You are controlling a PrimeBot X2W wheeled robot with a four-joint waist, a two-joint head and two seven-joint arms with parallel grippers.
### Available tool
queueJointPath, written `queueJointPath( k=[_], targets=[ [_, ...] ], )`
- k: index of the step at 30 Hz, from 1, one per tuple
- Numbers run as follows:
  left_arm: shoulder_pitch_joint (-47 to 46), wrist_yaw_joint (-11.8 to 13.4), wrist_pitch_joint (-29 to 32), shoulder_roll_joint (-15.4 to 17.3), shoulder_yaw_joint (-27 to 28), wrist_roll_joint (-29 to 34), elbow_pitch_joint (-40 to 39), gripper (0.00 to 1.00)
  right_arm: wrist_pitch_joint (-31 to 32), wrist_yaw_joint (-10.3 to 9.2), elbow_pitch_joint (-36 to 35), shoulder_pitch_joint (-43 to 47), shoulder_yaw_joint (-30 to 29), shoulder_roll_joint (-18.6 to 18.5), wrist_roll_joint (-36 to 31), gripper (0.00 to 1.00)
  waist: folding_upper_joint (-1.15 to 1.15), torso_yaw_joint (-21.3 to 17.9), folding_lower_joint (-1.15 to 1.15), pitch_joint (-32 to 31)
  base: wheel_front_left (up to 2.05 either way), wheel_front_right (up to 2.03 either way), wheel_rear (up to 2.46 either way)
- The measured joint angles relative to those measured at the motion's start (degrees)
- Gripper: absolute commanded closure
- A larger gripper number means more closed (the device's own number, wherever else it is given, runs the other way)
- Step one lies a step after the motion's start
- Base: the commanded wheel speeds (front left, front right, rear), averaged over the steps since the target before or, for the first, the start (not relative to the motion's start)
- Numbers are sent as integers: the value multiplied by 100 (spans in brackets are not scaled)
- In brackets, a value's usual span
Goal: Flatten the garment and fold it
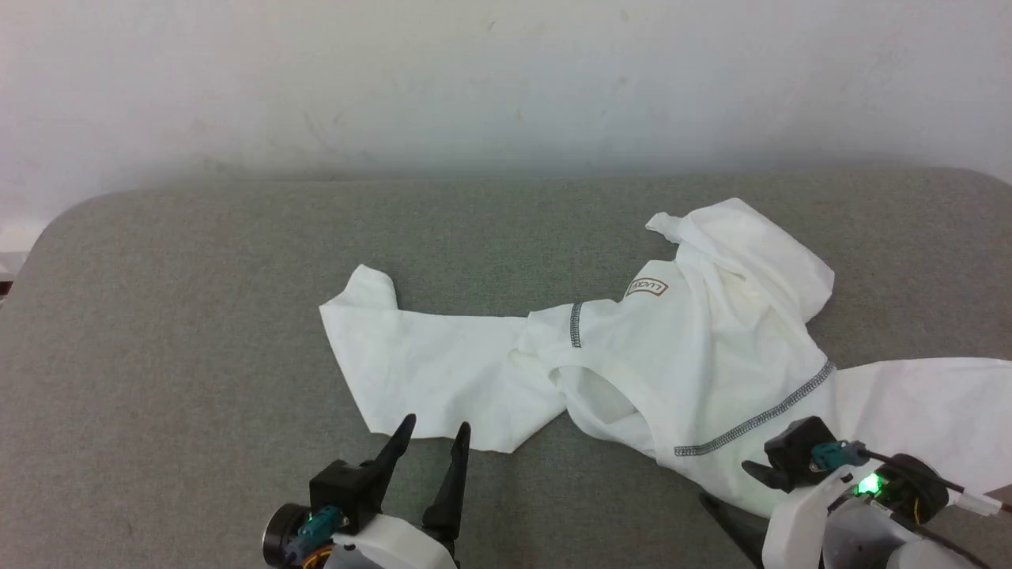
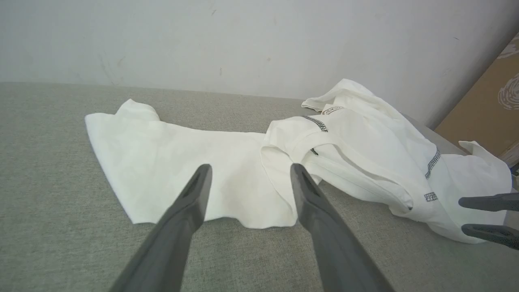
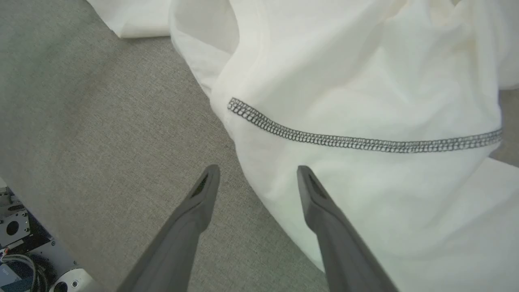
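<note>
Garment (image 1: 696, 356) lies on the grey fabric-covered counter (image 1: 158, 356), right of centre, crumpled and not yet flat. 1 flat panel spreads out to the left, its near hem (image 1: 443, 435) wavy. The lower body is bunched toward the wall (image 1: 506, 79), and another sleeve runs off the head view's right edge. "LUCK" patch (image 1: 647, 288) faces up, with dark zigzag stitching (image 1: 759, 419) on the near shoulder.

Broad bare counter lies left of the garment and behind it. The counter's far-left corner is rounded.

Left gripper (image 1: 437, 423): 2 fingers well spread and empty, tips just short of the near hem. Right gripper (image 3: 258, 168): fingers parted and gripping nothing, straddling the garment's near edge, 1 over bare counter and 1 over cloth. Cannot tell whether they touch.
</note>
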Motion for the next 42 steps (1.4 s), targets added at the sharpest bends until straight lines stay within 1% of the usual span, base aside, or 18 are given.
queueJointPath(
  k=[5,7,12,13,14,15,18,21,24,26,28,30,33,35,36,37,40,42],
  targets=[
    [-9,0,0,2,-4,-2,-4,0,46,-1,235,31,44,70,-267,0,0,70,1,59,0,0,0],
    [-31,0,0,3,-12,-2,-2,0,-4,0,415,29,30,112,-419,0,0,113,2,124,0,0,0],
    [-137,5,0,4,-8,-2,-15,0,-129,-1,776,-53,96,232,-561,0,0,203,2,293,0,0,0],
    [-148,5,0,5,-8,-2,-11,0,-162,0,828,-97,110,245,-576,4,0,215,2,323,0,0,0],
    [-159,5,0,7,-3,-2,-10,0,-177,0,876,-139,127,256,-576,81,0,225,2,351,0,0,0],
    [-172,5,0,7,-2,-2,-4,0,-198,0,911,-176,153,256,-573,100,0,232,2,371,0,0,0],
    [-185,22,0,9,33,-38,29,0,-177,-3,932,-245,232,179,-497,100,0,220,2,370,0,0,0],
    [-177,41,-1,30,87,-69,98,0,57,-7,744,-190,336,-36,-209,100,0,174,2,301,0,0,0],
    [-128,41,-1,59,168,-132,166,0,513,-7,276,118,458,-475,183,100,0,89,2,180,0,0,0],
    [-57,41,-1,77,227,-167,211,0,898,-7,-86,395,506,-888,424,100,0,7,2,79,0,0,0],
    [-36,41,-1,78,269,-186,236,0,1190,-7,-453,672,454,-1276,684,100,0,-78,2,-20,0,0,0],
    [-32,41,-1,76,307,-187,247,0,1532,-7,-784,920,350,-1586,887,100,0,-154,2,-117,0,0,0],
    [-30,40,-1,78,378,-187,277,0,1807,-7,-1063,1191,124,-1873,1036,100,0,-262,1,-234,0,0,0],
    [-30,41,-1,78,441,-187,301,0,1853,-7,-1143,1282,-4,-1942,1035,100,0,-321,1,-286,0,0,0],
    [-31,44,-1,79,476,-187,328,0,1774,-7,-1167,1294,-105,-1893,1029,60,0,-346,1,-301,0,0,0],
    [-32,59,-1,79,503,-189,364,0,1692,-7,-1207,1292,-190,-1816,1013,0,0,-366,1,-307,0,0,0],
    [-48,168,77,83,615,-267,521,0,1543,-7,-1359,1285,-383,-1582,973,0,0,-387,1,-269,0,0,0],
    [-87,222,226,120,667,-309,631,0,1438,-7,-1484,1251,-675,-1385,1023,0,0,-400,1,-217,0,0,0]
  ],
)
